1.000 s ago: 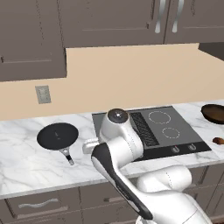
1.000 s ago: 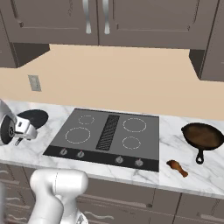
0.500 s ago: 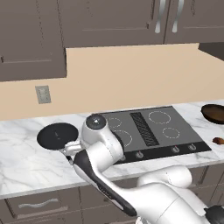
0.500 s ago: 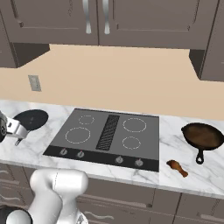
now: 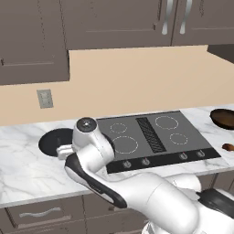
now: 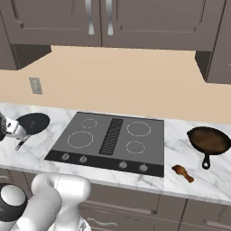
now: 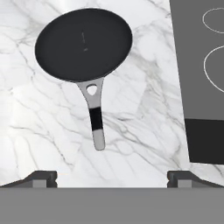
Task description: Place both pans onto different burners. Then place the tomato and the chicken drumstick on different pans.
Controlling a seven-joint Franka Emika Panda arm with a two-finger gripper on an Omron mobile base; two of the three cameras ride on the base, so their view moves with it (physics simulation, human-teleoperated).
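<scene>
A white marble bench (image 6: 40, 153) runs under grey wall cupboards (image 6: 117, 22) and a beige back wall, with a grey outlet plate (image 6: 35, 85) on the wall to the left. Set into the bench is a dark glass cooktop (image 6: 110, 141) with white ring burners (image 6: 80, 139) either side of a black centre grille (image 6: 111, 136) and a row of knobs along its front edge.

The white arm (image 5: 91, 155) reaches out low to the left of the cooktop, its wrist bent down over the bench. In the hand view the claw (image 7: 112, 177) looks down on the marble, its two dark fingertips (image 7: 41, 177) standing wide apart with nothing between them — it holds nothing.

The black skillet (image 7: 83, 43) lies flat on the bench left of the cooktop, its black-and-silver handle (image 7: 95, 116) pointing back toward the claw; the handle's end stops short of the fingertips, roughly between them but clear of both.

Well away on the right of the cooktop sits the brown pan (image 6: 209, 140), and just in front of it, nearer the bench edge, the chicken drumstick (image 6: 182, 172).
</scene>
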